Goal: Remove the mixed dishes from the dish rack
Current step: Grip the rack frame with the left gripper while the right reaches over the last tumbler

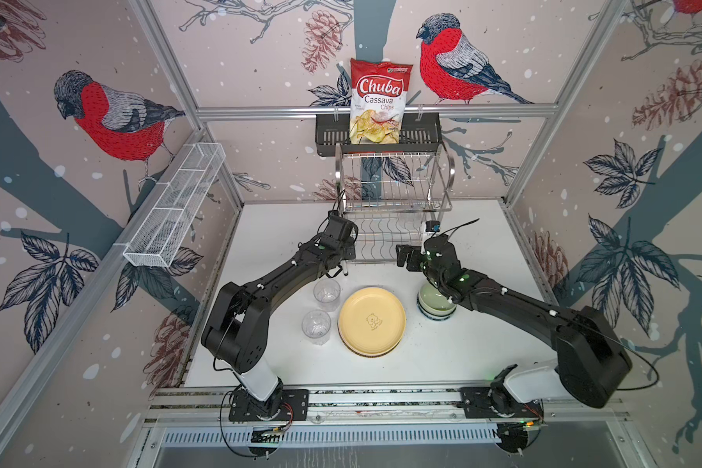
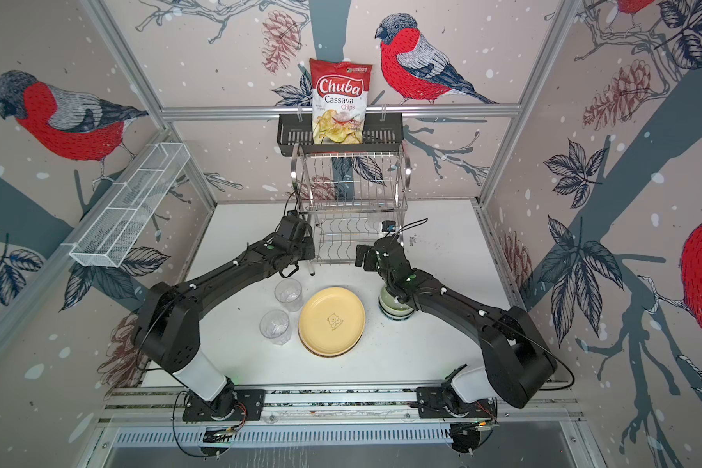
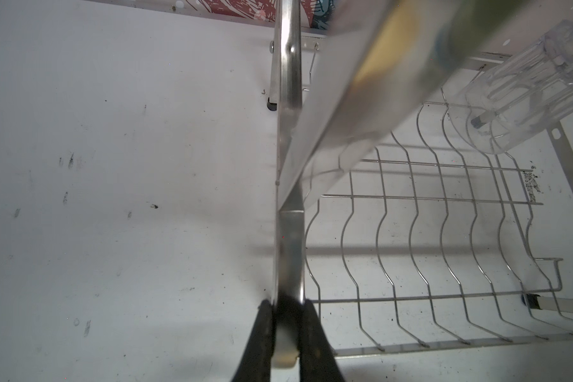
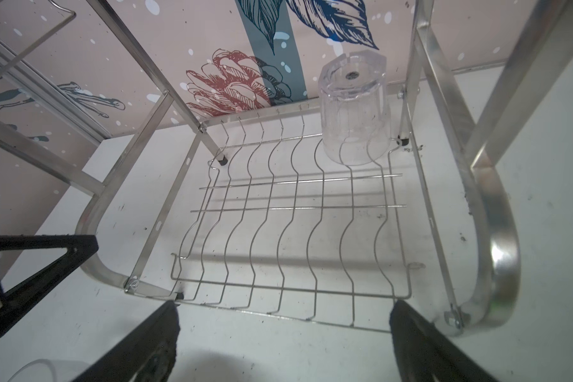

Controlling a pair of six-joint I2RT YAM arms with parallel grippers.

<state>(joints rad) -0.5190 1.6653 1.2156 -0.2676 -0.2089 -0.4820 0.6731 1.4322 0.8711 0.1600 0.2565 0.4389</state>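
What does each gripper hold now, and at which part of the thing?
The left gripper is shut on the dish rack, clamping the flat steel bar of its side frame. The right gripper is open and holds nothing.

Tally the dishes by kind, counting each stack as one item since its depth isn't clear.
Clear glasses: 3 (two on the table, one upside down in the dish rack)
Plate stack, yellow on top: 1
Bowl stack, pale green on top: 1
Total: 5
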